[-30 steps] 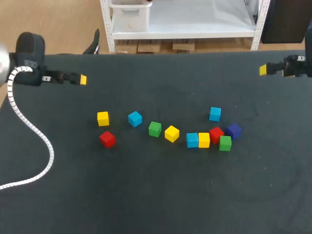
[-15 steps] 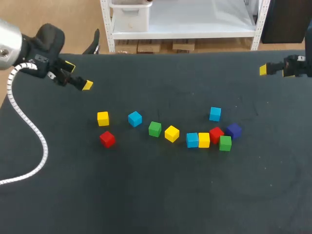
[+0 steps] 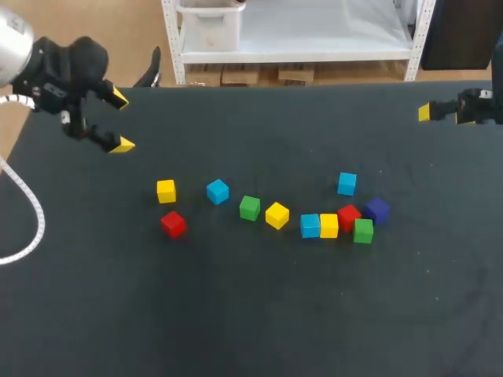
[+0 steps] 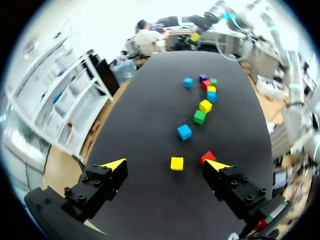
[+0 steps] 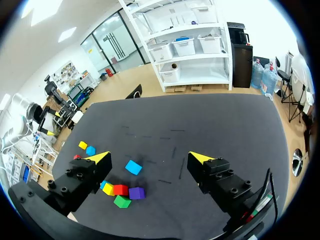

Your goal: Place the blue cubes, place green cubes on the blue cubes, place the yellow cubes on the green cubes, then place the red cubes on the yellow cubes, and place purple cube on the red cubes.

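Left gripper (image 3: 119,121): fingers spread wide, holding nothing, over the table's far left corner, well apart from every cube.
Right gripper (image 5: 150,159): fingers also apart, empty, at the far right edge.
Step in hand: probably fetching a first blue cube for the bottom layer.
Likely target: small light-blue cube (image 3: 218,191), standing free between a small yellow cube (image 3: 166,190) and a small green cube (image 3: 250,207); closest blue one to the left arm.
Approach: best straight down from above, fingers square to two opposite faces, closing only once low around the sides; worth keeping off the green neighbour.
Other blues: lone blue cube (image 3: 346,183) near the right-hand cluster; crowded blue cube (image 3: 310,225) touching another yellow cube (image 3: 328,225), so harder to grip without nudging.
Placement: better on a bare stretch of the black tabletop (image 3: 236,314), with room beside it for more blue cubes.
Containers: none seen on the table; all cubes loose on the tabletop.
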`<action>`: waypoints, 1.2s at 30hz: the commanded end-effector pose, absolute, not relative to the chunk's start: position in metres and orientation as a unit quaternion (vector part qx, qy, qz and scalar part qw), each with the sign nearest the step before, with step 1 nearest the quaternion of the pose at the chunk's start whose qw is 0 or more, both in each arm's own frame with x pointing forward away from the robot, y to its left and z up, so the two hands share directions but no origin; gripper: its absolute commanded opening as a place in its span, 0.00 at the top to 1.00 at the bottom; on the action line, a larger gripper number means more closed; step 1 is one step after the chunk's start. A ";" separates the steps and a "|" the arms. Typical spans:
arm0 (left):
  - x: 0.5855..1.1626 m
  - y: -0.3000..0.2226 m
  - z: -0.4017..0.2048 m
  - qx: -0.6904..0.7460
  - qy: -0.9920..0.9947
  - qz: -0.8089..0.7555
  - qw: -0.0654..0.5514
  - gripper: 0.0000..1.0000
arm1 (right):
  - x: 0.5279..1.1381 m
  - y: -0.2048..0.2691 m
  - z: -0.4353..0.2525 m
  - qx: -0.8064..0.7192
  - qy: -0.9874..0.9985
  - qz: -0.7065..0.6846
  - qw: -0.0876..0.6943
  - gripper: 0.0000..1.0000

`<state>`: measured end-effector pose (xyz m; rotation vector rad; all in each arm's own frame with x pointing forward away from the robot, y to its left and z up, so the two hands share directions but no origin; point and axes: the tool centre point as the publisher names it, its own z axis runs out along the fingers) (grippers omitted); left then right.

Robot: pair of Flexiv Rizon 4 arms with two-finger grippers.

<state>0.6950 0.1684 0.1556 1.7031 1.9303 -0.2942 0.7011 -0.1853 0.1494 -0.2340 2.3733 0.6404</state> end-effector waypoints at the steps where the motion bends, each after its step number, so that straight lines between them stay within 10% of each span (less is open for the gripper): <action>1: 0.701 0.168 0.158 0.755 0.605 -0.088 0.236 0.00 | 0.701 -0.185 0.150 -0.089 0.907 0.244 0.330 0.00; 36: 0.715 0.190 0.133 0.721 0.629 -0.163 0.242 0.00 | 0.701 -0.185 0.150 -0.089 0.907 0.244 0.330 0.00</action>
